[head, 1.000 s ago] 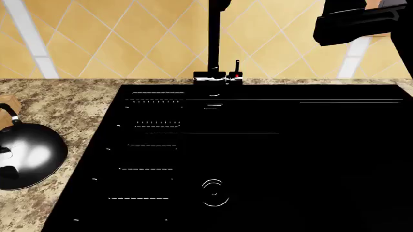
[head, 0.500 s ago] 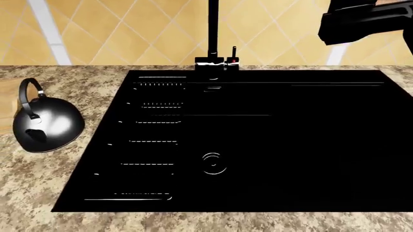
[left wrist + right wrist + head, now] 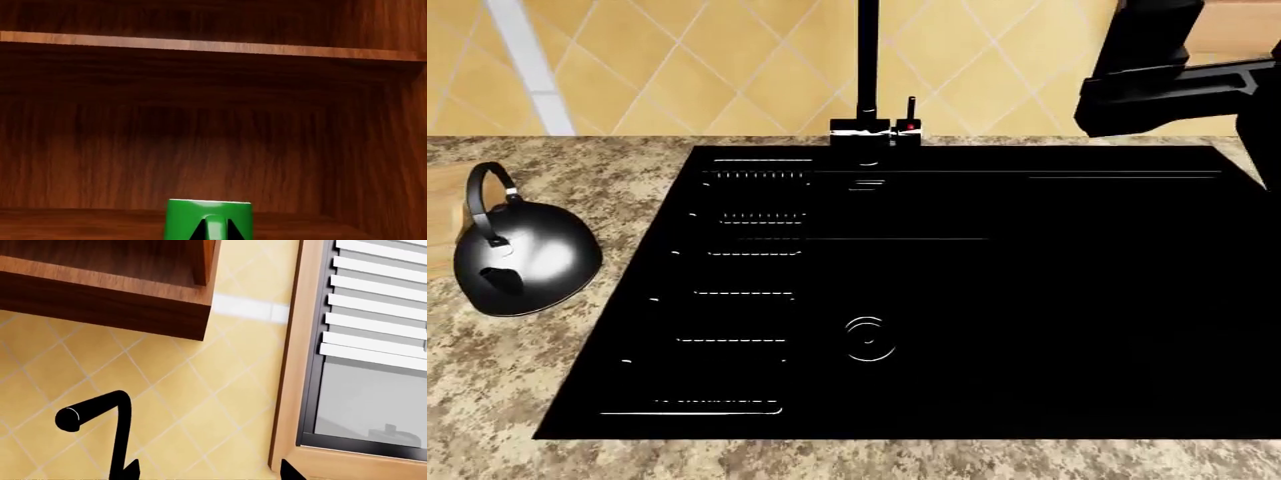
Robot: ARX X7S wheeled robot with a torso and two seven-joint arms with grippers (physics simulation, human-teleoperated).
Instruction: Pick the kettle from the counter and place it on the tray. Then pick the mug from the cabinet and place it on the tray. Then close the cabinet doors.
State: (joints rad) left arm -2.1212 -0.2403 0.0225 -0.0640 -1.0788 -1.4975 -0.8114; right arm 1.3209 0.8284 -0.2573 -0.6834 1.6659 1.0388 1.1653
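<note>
Fingertips of the left gripper (image 3: 213, 234) appear as two dark wedges flanking the loop handle of the small green cylindrical mug (image 3: 208, 216); whether they grip cannot be told. Upright on a dark wood cabinet shelf (image 3: 80, 222), the mug turns its handle toward the camera. Right gripper tips (image 3: 207, 471) stand wide apart. Left of the flat black sink (image 3: 961, 300), the squat shiny dark-steel kettle (image 3: 527, 262) sits on speckled granite counter (image 3: 507, 400).

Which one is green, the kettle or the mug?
The mug is green, sitting on a wooden cabinet shelf. The kettle is shiny dark steel, on the counter.
</note>
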